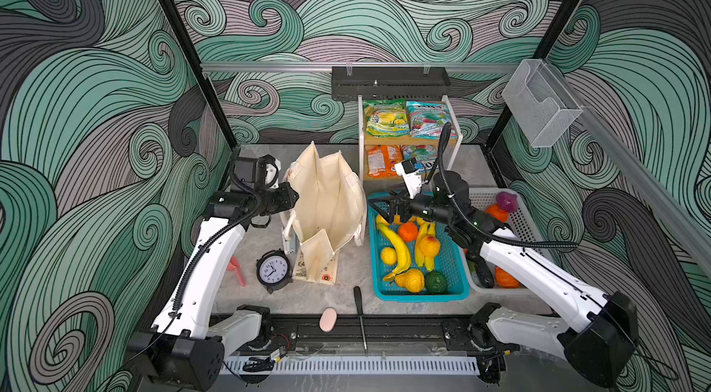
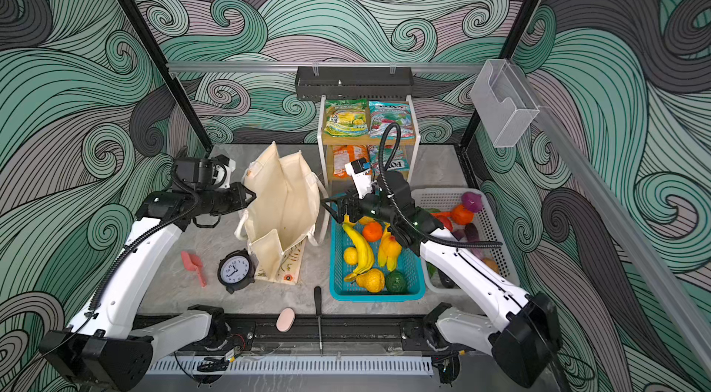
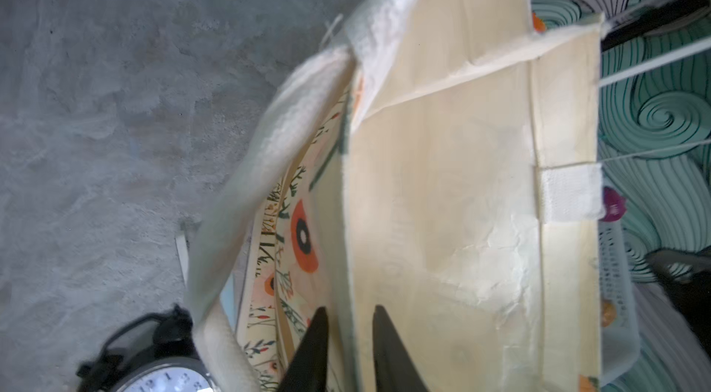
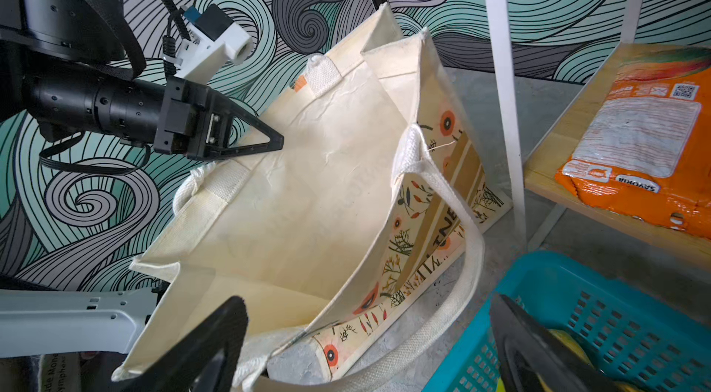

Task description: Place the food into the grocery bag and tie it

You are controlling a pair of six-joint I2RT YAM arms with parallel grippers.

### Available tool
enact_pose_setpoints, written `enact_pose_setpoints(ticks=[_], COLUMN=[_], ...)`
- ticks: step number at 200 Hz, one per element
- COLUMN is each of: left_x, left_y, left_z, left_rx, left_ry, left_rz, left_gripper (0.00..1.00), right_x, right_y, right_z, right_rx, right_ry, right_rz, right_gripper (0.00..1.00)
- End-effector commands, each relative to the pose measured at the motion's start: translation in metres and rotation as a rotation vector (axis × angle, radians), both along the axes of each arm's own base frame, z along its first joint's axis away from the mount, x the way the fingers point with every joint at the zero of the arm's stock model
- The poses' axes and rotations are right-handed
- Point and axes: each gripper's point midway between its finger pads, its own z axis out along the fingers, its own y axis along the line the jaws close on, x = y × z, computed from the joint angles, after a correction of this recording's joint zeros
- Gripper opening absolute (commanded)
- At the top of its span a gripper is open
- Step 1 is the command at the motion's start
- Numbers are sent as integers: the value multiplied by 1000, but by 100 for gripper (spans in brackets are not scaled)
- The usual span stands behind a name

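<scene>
Left arm (image 1: 215, 255) stretched slantwise down to the grocery bag (image 1: 327, 194), left fingers (image 3: 311, 344) slightly parted astride its rim, right arm (image 1: 538, 274) hung over the teal basket (image 1: 419, 296), right fingers (image 4: 207, 344) spread wide, empty.

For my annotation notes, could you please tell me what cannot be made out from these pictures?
White plastic basket: contents mostly covered by the right arm in both top views.
Lower teal glossy snack packet: partly behind the right wrist camera, both top views.
Black round alarm clock: cut off by the frame edge, left wrist view.
</scene>
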Motion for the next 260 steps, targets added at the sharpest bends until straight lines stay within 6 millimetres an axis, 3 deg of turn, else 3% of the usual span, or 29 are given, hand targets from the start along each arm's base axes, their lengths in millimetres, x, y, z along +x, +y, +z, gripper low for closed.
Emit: enact_pose_setpoints(ticks=[1, 37, 66, 73, 82, 94, 113, 133, 140, 177, 199, 260], left_x=[2, 9, 15, 16, 18, 20, 22, 22, 22, 22, 19, 3], left_y=[1, 27, 15, 12, 10, 11, 6, 1, 2, 31, 49, 70], left_z=[13, 15, 0, -1, -1, 0, 4, 8, 8, 9, 11, 5], left_rx=[1, 190, 160, 154, 153, 157, 128, 93, 101, 231, 300, 378], left_ry=[-63, -80, -39, -41, -47, -57, -75, -92, -88, -96, -106, -62], left_rz=[-6, 33, -25, -41, -50, -49, -57, -65, -63, 48, 115, 166], left_gripper=[45, 73, 69, 61, 41, 25, 18, 0, 0, 0, 0, 0], right_x=[8, 0, 1, 2, 4, 9, 13, 19, 20, 18, 18, 12], right_y=[-5, 6, 23, 27, 35, 47, 59, 57, 53, 30, 15, -30], right_z=[-1, -18, -33, -37, -40, -42, -47, -47, -45, -28, -32, -39], right_rx=[-44, -215, -306, -309, -294, -262, -247, -263, -271, -350, -439, -512], right_ry=[76, 123, 161, 174, 185, 190, 219, 206, 195, 131, 152, 228], right_rz=[-105, -152, -181, -181, -175, -172, -159, -188, -200, -232, -231, -248], right_gripper=[100, 100, 98, 94, 87, 75, 52, 14, 0, 0, 0, 0])
